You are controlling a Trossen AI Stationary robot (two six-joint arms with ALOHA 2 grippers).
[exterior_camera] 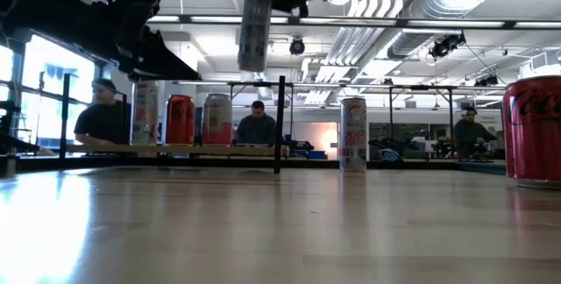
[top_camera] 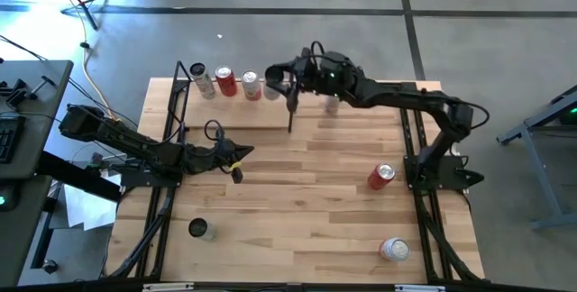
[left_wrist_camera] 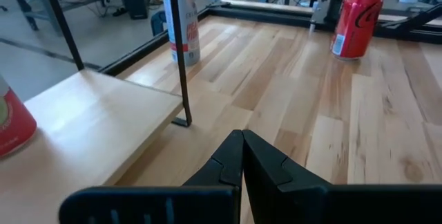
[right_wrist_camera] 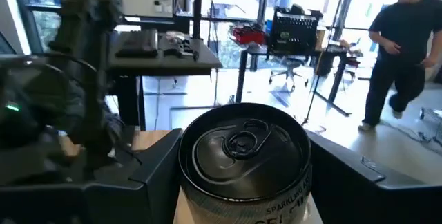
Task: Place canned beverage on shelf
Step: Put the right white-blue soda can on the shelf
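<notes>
A slim silver can [right_wrist_camera: 242, 151] is held in my right gripper [top_camera: 276, 79], in the air above the right end of the light-wood shelf [top_camera: 234, 112] at the table's far left. In the low view the can [exterior_camera: 254, 30] hangs well above the shelf board [exterior_camera: 175, 150]. Three cans [top_camera: 225, 83] stand on their bases on the shelf. My left gripper [top_camera: 236, 162] is shut and empty, near the table in front of the shelf; its closed fingers show in the left wrist view [left_wrist_camera: 242, 158]. My right gripper pinches the can's upper side wall [right_wrist_camera: 190, 182] between its two fingers [right_wrist_camera: 155, 172], one on each side just below the rim. The fingers come from the table's right. The can hangs nearly upright, top up, lifted clear of the shelf.
A slim white can [top_camera: 331, 104] stands on the table right of the shelf, under my right arm. A red can [top_camera: 381, 177] is at the right, a silver can [top_camera: 394, 250] near right, a dark can [top_camera: 198, 229] near left. People are in the room behind.
</notes>
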